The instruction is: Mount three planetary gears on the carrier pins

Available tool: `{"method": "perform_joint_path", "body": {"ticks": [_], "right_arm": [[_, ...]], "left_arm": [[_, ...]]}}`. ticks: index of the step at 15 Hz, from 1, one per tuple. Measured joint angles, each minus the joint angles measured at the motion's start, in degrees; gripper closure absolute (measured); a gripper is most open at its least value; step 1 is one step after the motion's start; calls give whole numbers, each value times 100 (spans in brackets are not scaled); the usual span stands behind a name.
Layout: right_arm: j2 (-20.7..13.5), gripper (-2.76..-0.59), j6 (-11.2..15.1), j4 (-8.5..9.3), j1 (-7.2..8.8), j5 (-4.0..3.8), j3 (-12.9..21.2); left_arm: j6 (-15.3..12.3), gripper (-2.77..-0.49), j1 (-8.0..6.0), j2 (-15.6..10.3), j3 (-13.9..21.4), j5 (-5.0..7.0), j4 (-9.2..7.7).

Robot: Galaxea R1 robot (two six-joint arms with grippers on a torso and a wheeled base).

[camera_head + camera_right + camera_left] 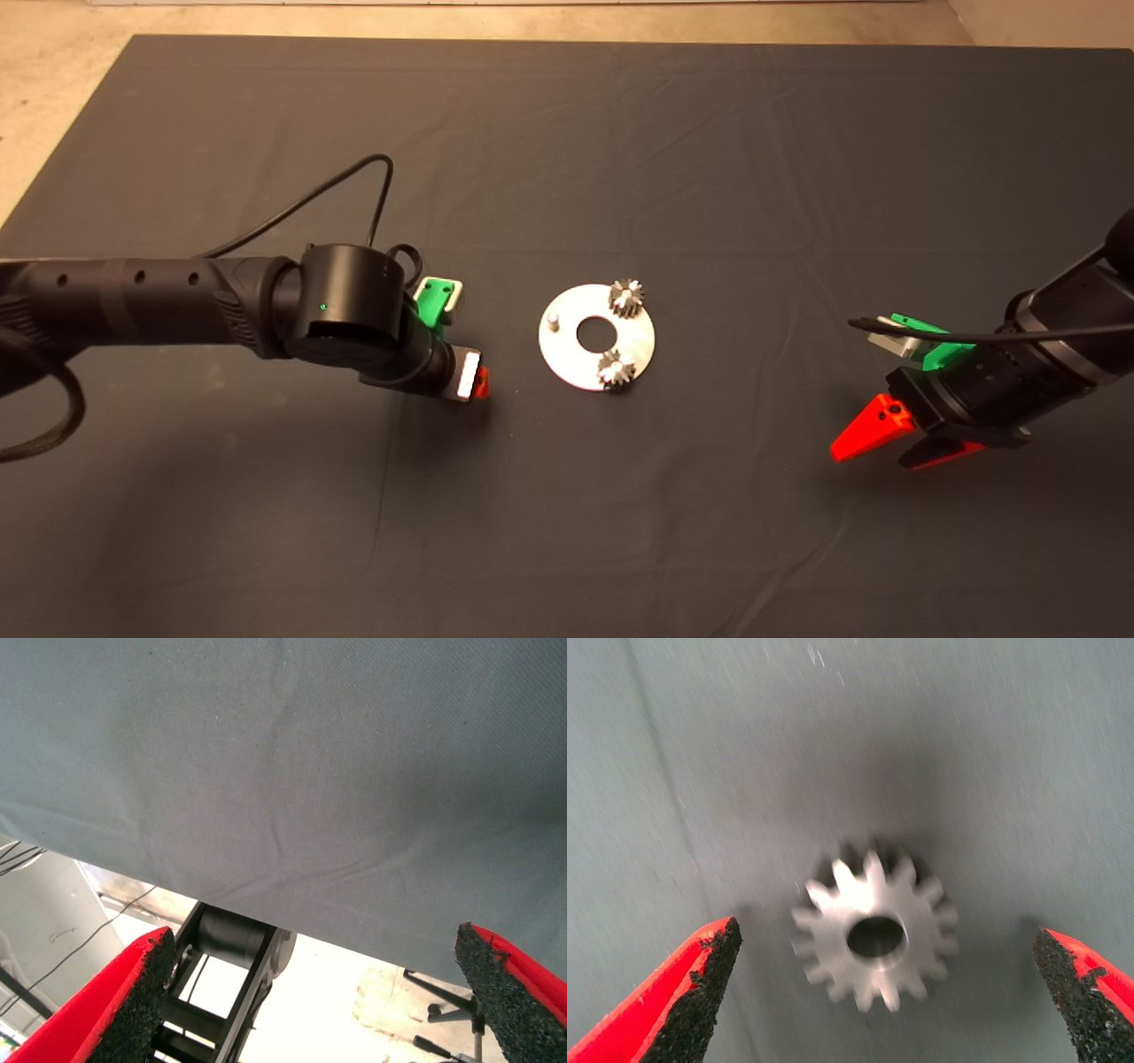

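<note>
- The disc [596, 336] lay flat on the mat [567, 496] at the middle of the head view.
- Two gears sat on pins: one gear [626, 298] at the disc's upper right, another [616, 369] at its lower right.
- A bare pin [552, 318] stood upright at the disc's left edge.
- The left gripper [474, 379] hung just left of the disc, pointing down at the mat.
- Its jaws were spread wide, with the third gear [874, 935] lying flat on the mat between the fingers [700, 979], touching neither.
- The right gripper [873, 439] hovered well apart at the right of the head view, jaws spread and holding nothing.
</note>
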Motion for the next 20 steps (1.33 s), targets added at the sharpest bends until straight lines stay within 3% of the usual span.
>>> {"method": "perform_joint_path", "body": {"ticks": [2, 7, 15, 20], "right_arm": [[2, -233, 1, 4, 0, 1, 2], [2, -233, 0, 9, 0, 0, 29], [0, -233, 0, 11, 0, 0, 33], [0, -233, 0, 12, 0, 0, 33]], "left_arm": [[75, -223, -2, 62, -91, 2, 33], [88, -222, 0, 94, -124, 0, 50], [85, -180, 0, 63, -122, 2, 55], [75, -166, 0, 21, 4, 2, 56]]}}
